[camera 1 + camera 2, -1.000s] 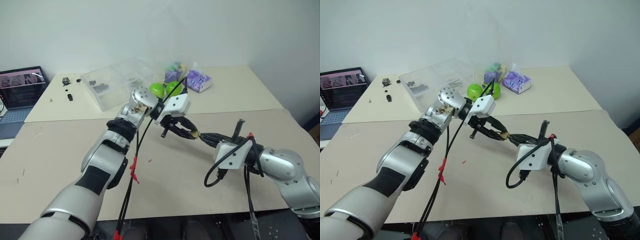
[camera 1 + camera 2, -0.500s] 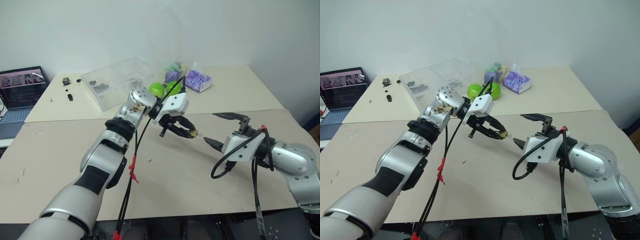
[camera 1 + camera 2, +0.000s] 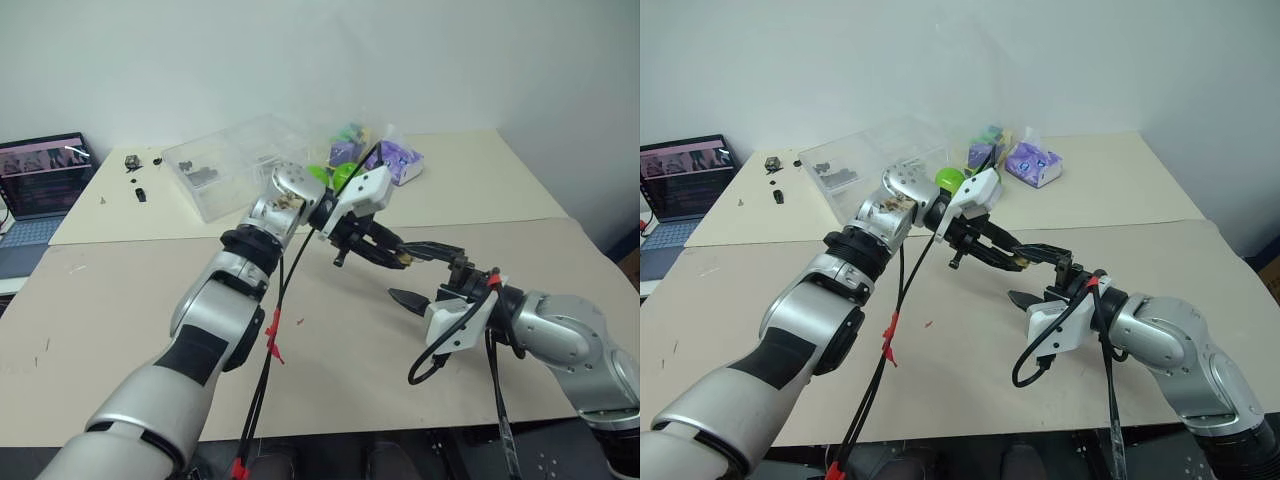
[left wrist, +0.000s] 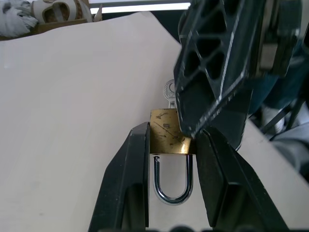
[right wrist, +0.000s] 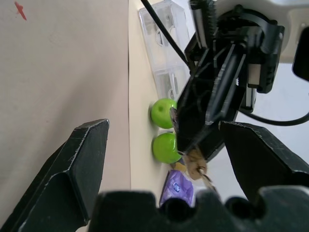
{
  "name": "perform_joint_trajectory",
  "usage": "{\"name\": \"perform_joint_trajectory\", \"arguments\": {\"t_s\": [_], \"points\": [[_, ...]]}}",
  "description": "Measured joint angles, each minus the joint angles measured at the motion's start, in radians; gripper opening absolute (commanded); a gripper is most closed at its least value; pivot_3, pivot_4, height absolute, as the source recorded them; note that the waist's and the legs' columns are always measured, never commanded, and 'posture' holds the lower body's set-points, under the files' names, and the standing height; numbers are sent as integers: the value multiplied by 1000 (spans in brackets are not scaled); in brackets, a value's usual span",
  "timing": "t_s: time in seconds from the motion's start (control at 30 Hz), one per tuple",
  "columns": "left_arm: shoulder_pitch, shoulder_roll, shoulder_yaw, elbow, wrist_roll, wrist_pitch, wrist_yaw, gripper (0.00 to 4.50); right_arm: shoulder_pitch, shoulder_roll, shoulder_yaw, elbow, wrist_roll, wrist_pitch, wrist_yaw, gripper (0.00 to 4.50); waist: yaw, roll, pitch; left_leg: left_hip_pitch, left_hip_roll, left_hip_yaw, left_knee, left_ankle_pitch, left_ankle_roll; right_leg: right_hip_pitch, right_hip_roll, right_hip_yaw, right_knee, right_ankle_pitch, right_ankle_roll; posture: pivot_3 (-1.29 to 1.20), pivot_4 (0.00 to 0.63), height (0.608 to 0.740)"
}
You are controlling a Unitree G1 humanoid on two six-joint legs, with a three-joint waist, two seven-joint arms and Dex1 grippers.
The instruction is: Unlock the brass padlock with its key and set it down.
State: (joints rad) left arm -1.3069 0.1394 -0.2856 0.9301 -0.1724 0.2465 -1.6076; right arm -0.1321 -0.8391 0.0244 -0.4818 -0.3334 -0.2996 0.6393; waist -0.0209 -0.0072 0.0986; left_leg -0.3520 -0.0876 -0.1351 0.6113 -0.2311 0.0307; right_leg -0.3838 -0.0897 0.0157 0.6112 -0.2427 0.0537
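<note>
Released a second ago, the right pincer (image 3: 428, 272) gapes; the left pincer (image 4: 169, 159) grips the brass padlock (image 4: 166, 137); it should regrasp the key (image 4: 170, 91) squarely.

The brass padlock (image 4: 166, 135) is showing a scuffed, dull yellow metal body, with a smooth, shiny silver shackle (image 4: 172, 182) and a bright metal key (image 4: 169, 91). The left gripper (image 4: 171, 159) is wearing smooth, slightly glossy black plastic fingers; the right gripper (image 5: 164, 159) is showing matt black plastic with ribbed cut-outs. The table (image 3: 120, 300) is looking like matt, pale beige board. Near its far edge, a clear plastic box (image 3: 225, 160) is glinting, two green balls (image 5: 164, 137) are shining glossily, and a purple packet (image 3: 400, 160) is crinkling like soft film.
</note>
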Motion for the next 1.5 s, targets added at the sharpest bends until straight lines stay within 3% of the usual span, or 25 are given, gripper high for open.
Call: {"name": "perform_joint_trajectory", "arguments": {"t_s": [0.1,0.37,1.5], "points": [[5,91,-137,-102,-152,189,-1,1184,0,2,-1,1,-10,-22,-11,4300,-9,1,0,0,1,0,0,0,0,-1,1,0,1,0,0,0,150,740],[31,226,-396,-182,-303,157,-2,1184,-1,34,-22,-13,29,-1,-11,4300,-14,2,-1,1,1,-1,-1,0,0,0,1,2,1,0,0,0,150,740],[11,211,-430,-122,-299,35,-4,1184,-3,71,13,31,61,-21,35,4300,3,2,-1,0,0,0,-1,0,0,-1,1,2,0,0,0,0,150,740]]}}
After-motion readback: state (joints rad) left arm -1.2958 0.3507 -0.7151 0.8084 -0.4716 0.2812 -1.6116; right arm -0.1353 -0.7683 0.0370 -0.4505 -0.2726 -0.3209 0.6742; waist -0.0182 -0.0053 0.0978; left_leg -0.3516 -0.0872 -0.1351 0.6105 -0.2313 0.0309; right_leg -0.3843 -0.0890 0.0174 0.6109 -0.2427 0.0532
